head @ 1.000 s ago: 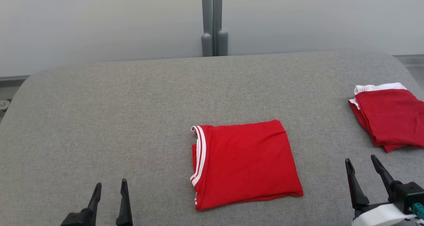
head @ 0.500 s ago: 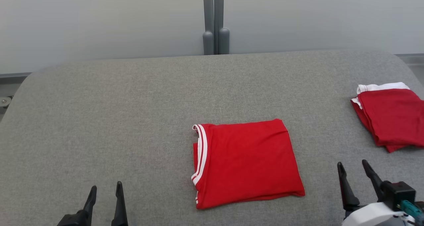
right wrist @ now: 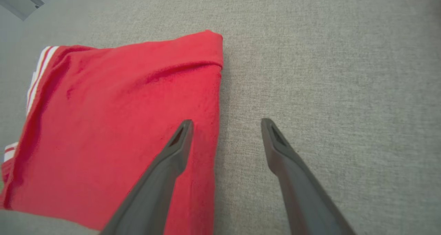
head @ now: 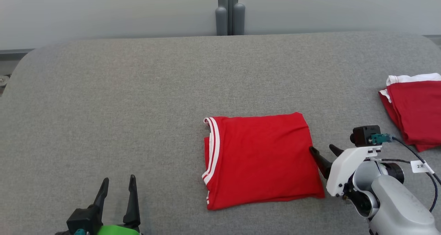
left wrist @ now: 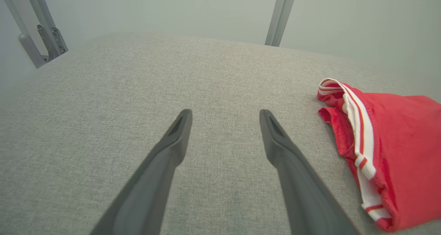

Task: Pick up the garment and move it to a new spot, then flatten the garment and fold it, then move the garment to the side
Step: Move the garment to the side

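Observation:
A red garment [head: 262, 161] with white-striped trim lies folded into a rectangle on the grey padded table [head: 137, 100]. My right gripper [head: 323, 149] is open at the garment's right edge; in the right wrist view the right gripper [right wrist: 225, 124] straddles that edge, one finger over the red garment [right wrist: 113, 124], the other over bare table. My left gripper [head: 118, 182] is open at the table's front left, well away from the cloth. In the left wrist view the left gripper [left wrist: 225, 114] has nothing between its fingers, and the garment [left wrist: 396, 152] lies off to the right.
A second folded red garment [head: 415, 107] with a white band lies at the table's right edge. A grey upright post [head: 229, 11] stands behind the table's far edge. A cable with a white tag [head: 421, 166] hangs from my right wrist.
My right gripper has swung left and forward to the garment's right edge, fingers now pointing left. The head camera has tilted, shifting the whole scene up. The left gripper has barely moved.

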